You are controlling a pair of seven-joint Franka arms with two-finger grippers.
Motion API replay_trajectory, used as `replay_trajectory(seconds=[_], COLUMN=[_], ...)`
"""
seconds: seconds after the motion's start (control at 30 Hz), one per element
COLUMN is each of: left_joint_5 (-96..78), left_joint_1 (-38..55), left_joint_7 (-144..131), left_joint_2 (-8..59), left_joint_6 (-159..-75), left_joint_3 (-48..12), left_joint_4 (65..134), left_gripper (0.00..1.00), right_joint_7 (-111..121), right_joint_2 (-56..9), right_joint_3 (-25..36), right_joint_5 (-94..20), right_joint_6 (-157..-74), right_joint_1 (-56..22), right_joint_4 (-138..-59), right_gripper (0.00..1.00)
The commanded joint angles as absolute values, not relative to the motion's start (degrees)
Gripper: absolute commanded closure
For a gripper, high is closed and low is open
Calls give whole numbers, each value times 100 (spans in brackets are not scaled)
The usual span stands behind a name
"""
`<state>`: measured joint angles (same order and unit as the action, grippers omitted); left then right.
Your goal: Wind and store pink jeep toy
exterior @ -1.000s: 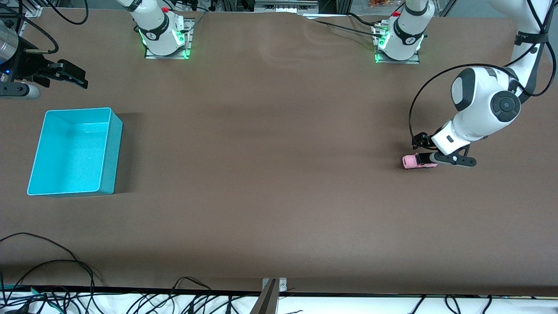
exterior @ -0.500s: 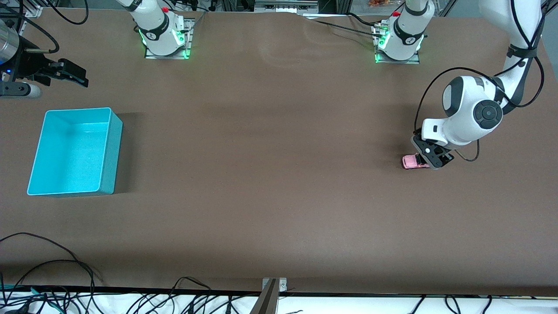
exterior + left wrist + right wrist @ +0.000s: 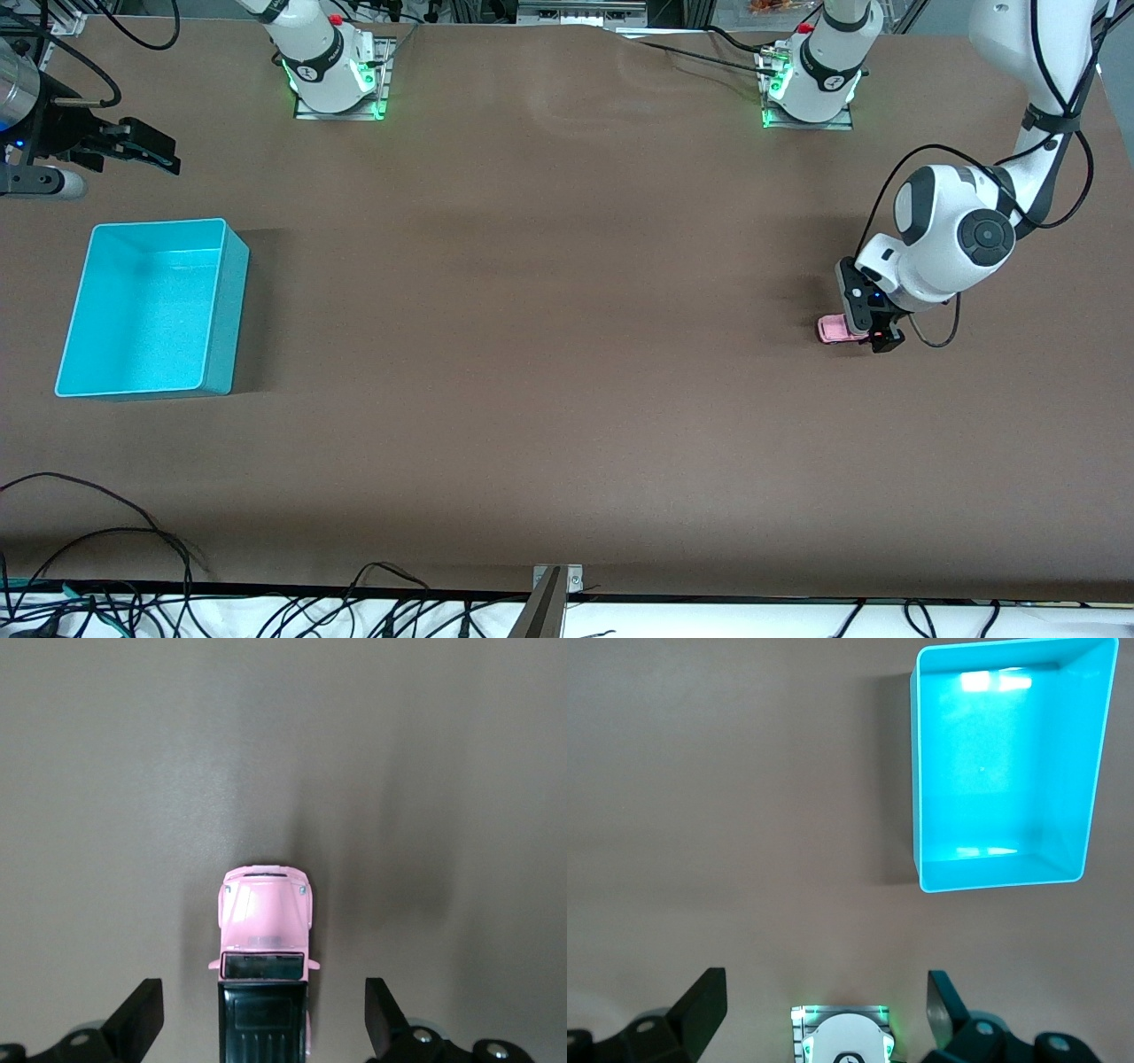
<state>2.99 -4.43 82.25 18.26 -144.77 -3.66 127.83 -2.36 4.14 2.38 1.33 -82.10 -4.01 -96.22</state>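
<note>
One pink jeep toy point(image 3: 833, 329) and one turquoise bin point(image 3: 221, 306) sit on the single brown surface point(image 3: 549, 354); two robot arms, each with one tool.

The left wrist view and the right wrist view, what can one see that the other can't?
Only the left wrist view shows the pink jeep toy, standing on the table between the open left gripper and touching neither finger. Only the right wrist view shows the turquoise bin, with nothing in it, and a robot base with green lights below the open right gripper, which waits near the bin. Both show the brown table and a pair of black fingertips.
</note>
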Motion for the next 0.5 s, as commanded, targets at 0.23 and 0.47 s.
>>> replay_trajectory(seconds=[0.23, 0.47], left_joint_5=[-299, -290], left_joint_1=[-519, -615], left_joint_7=[9598, 9641], left_joint_2=[2048, 2048], left_joint_6=[-14845, -14836], left_joint_3=[-352, -334], left_joint_4=[12770, 12762], left_gripper=[0, 0], right_joint_7=[-281, -281], right_joint_2=[378, 378], right_joint_3=[255, 255], right_joint_5=[176, 176], right_joint_6=[-8086, -8077], right_joint_1=[-413, -422], right_joint_4=[-9475, -9475], right_gripper=[0, 0])
